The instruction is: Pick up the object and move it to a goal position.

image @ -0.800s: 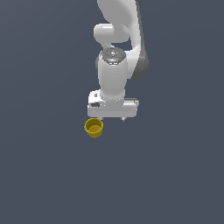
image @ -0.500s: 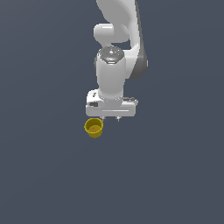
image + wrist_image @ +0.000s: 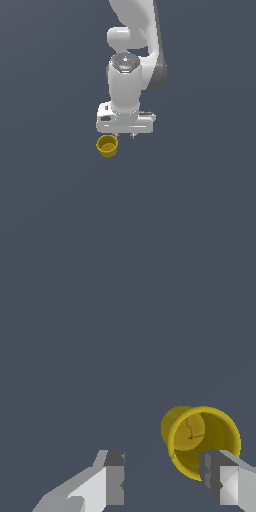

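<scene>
Looking down past my fingers (image 3: 162, 486), partly open and empty, I see the yellow cup (image 3: 200, 440) beside one tip on the counter (image 3: 100, 346); probably light, rigid, best pinched across its rim.

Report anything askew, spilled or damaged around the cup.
Nothing stands out. The yellow cup stands upright, empty and intact on the plain grey surface. The open gripper is off-centre: one finger overlaps the cup's rim, so the cup is not between the fingers.

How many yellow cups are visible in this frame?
1. The yellow cup stands upright on the grey surface, just below the gripper toward the exterior view's left; in the wrist view it sits by one fingertip, not between the fingers.
</scene>
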Motion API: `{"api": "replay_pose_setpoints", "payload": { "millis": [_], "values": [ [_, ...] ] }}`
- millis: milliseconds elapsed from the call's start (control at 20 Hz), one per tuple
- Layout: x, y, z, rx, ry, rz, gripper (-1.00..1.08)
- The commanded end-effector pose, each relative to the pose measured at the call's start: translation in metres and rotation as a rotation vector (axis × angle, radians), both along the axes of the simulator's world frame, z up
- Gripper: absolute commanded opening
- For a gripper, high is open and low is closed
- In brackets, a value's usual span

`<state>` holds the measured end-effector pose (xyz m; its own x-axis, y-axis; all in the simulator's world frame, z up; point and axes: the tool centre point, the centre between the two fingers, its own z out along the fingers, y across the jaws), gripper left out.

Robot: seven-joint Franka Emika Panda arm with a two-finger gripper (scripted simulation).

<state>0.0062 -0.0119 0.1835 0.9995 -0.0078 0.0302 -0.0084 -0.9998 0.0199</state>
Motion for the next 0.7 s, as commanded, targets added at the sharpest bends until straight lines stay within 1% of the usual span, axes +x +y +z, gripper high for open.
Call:
{"api": "replay_pose_setpoints", "payload": {
  "millis": [0, 350, 650],
  "values": [
    [0.0, -0.001, -0.002, -0.001, 0.004, -0.016, 0.28],
    [0.002, -0.007, -0.012, -0.009, 0.028, -0.107, 0.28],
    [0.004, -0.016, -0.028, -0.026, 0.06, -0.239, 0.28]
  ]
}}
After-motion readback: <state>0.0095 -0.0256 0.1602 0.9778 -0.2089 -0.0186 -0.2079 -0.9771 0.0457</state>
